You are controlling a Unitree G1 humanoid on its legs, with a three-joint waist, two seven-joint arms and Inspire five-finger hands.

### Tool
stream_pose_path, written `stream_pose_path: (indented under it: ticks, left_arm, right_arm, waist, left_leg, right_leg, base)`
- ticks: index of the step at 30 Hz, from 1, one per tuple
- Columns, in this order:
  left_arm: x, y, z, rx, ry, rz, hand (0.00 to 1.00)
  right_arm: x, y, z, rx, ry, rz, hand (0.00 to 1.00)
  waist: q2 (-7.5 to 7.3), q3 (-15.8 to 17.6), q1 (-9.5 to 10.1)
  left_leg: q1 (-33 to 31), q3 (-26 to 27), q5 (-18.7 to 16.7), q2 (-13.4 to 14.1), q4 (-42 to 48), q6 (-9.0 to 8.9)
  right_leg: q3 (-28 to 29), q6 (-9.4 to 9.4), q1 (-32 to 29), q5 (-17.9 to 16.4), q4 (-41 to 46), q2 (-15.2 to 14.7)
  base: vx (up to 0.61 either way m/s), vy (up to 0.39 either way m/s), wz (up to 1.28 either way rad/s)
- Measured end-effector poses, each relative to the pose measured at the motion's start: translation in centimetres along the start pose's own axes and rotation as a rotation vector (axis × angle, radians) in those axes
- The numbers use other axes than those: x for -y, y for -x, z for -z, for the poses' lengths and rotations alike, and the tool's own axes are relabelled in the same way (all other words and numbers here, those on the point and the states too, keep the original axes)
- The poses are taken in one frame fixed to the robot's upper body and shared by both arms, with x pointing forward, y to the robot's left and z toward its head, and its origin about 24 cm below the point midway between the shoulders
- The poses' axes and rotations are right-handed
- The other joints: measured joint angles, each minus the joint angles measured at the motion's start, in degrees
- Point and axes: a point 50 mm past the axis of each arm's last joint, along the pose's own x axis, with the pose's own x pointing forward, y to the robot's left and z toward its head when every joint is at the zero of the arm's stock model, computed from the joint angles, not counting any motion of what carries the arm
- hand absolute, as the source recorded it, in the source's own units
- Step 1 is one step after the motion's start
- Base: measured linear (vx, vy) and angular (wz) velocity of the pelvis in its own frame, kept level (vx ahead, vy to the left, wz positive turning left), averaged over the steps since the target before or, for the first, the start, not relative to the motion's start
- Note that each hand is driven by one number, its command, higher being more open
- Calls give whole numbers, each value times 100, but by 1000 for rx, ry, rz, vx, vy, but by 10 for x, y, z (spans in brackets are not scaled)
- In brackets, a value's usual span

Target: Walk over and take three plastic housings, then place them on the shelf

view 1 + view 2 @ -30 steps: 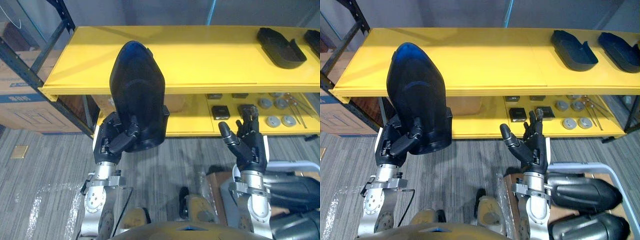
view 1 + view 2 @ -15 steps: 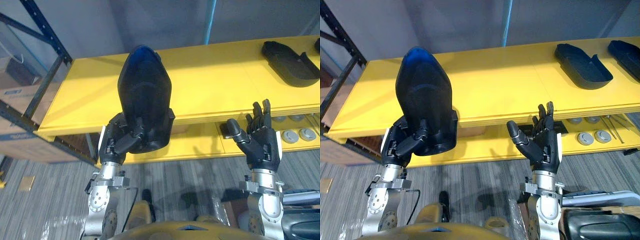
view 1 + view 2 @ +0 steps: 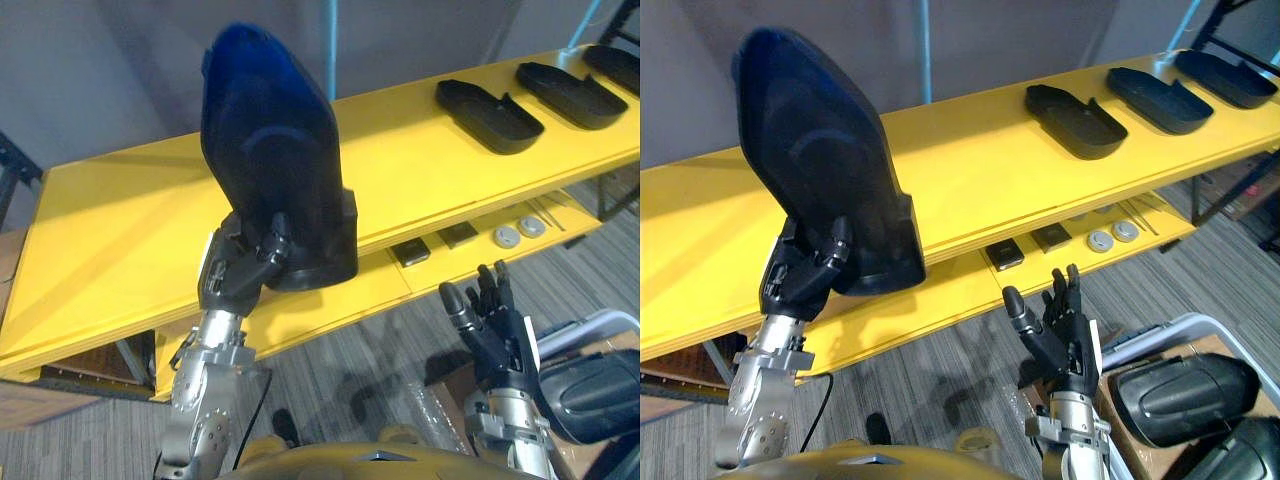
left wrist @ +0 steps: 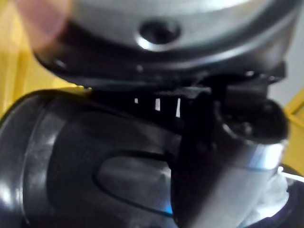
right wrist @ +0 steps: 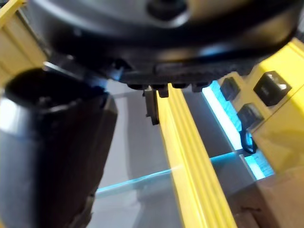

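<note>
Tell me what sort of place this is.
Likely a factory or warehouse parts area: a long yellow shelf, black plastic housings laid on its top, another housing gripped in the left hand, round metal parts and small black blocks on the lower level.

You are looking at an industrial storeroom or workshop, not a home or an office. A long yellow shelf (image 3: 130, 230) of plain board runs across the scene against a bare grey wall (image 3: 100, 80). A row of black plastic housings (image 3: 1075, 120) lies on it, spaced apart like stock set out for storage. On the lower yellow shelf (image 3: 960, 285) beneath, you see loose parts: round metal discs (image 3: 1113, 236) and small black blocks (image 3: 1052, 237). The floor is grey striped carpet (image 3: 940, 370). Low on the right, more dark housings (image 3: 1180, 395) lie in a white-rimmed bin (image 3: 1160, 325).
</note>
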Motion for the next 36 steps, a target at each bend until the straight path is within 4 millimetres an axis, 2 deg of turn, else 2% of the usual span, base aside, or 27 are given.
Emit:
stream_pose_path:
  ticks: [5, 9, 11, 14, 17, 20, 23, 27, 29, 32, 36]
  left_arm:
    - [-3, -33, -5, 33, -24, -106, 0]
    - [-31, -50, -2, -6, -85, -290, 0]
    - [-52, -55, 10, -88, -115, -403, 0]
    - [-77, -63, 18, -194, -192, -477, 0]
    - [-82, -82, 8, -171, -206, -480, 0]
    - [-84, -109, -21, -114, -296, -412, 0]
    - [-79, -133, -52, -35, -341, -352, 0]
    - [-71, -151, -75, 36, -305, -328, 0]
    - [-67, -156, -80, 55, -272, -323, 0]
    - [-60, -164, -87, 78, -184, -314, 0]
    - [-60, -167, -92, 90, -77, -333, 0]
  right_arm:
    - [-3, 7, 24, -138, 67, -74, 100]
    - [0, 16, 54, -317, 112, -134, 100]
    - [9, 26, 77, -455, 125, -135, 100]
    - [14, 32, 94, -568, 137, -152, 100]
    - [10, 34, 97, -591, 139, -188, 100]
    - [0, 26, 100, -590, 154, -278, 100]
    - [-4, 17, 98, -579, 168, -330, 100]
    - [-7, 10, 97, -567, 186, -369, 100]
    - [-8, 9, 96, -563, 190, -373, 100]
    - [-9, 6, 94, -550, 193, -371, 100]
    - [-11, 2, 91, -534, 204, -373, 100]
  waist:
    - [18, -96, -131]
    - [115, -177, -212]
    - [190, -220, -247]
    - [222, -200, -347]
    - [136, -96, -374]
    - [-19, 182, -434]
    - [-58, 470, -460]
    - [-120, 759, -449]
    - [-122, 776, -441]
    - [-155, 976, -369]
    - [-163, 1122, -355]
  left_leg:
    - [87, 218, 154, 43, -339, -18]
    - [132, 354, 218, 112, -340, -46]
    - [193, 433, 247, 181, -341, -87]
    - [110, 464, 317, 247, -340, -128]
    - [-5, 504, 400, 310, -334, -151]
    - [-112, 553, 455, 324, -317, -130]
    - [-339, 625, 528, 329, -314, -47]
    - [-464, 667, 547, 338, -312, -25]
    - [-594, 663, 549, 339, -311, -36]
    - [-623, 658, 571, 344, -309, -13]
    - [-723, 608, 547, 359, -233, -33]
  right_leg:
    - [57, 23, -108, 96, -164, 71]
    - [125, 21, -110, 95, -253, 135]
    - [172, -59, -144, 47, -244, 192]
    - [241, -104, -298, 67, -187, 279]
    - [294, -119, -462, 122, -146, 339]
    - [365, -82, -623, 205, -95, 381]
    - [453, -56, -844, 345, -110, 388]
    - [490, -45, -993, 382, -104, 390]
    - [487, -49, -1118, 392, -100, 398]
    - [485, -55, -1140, 398, -102, 411]
    - [453, -77, -1180, 385, -101, 411]
  base:
    - [-85, -2, -27]
    - [-83, -20, -19]
    - [-96, -29, -16]
    - [-57, -32, -12]
    - [-30, -23, -8]
    - [-31, -11, -10]
    - [4, 3, -10]
    - [6, 7, -3]
    - [19, -2, 2]
    - [27, -3, 1]
    - [39, -8, 6]
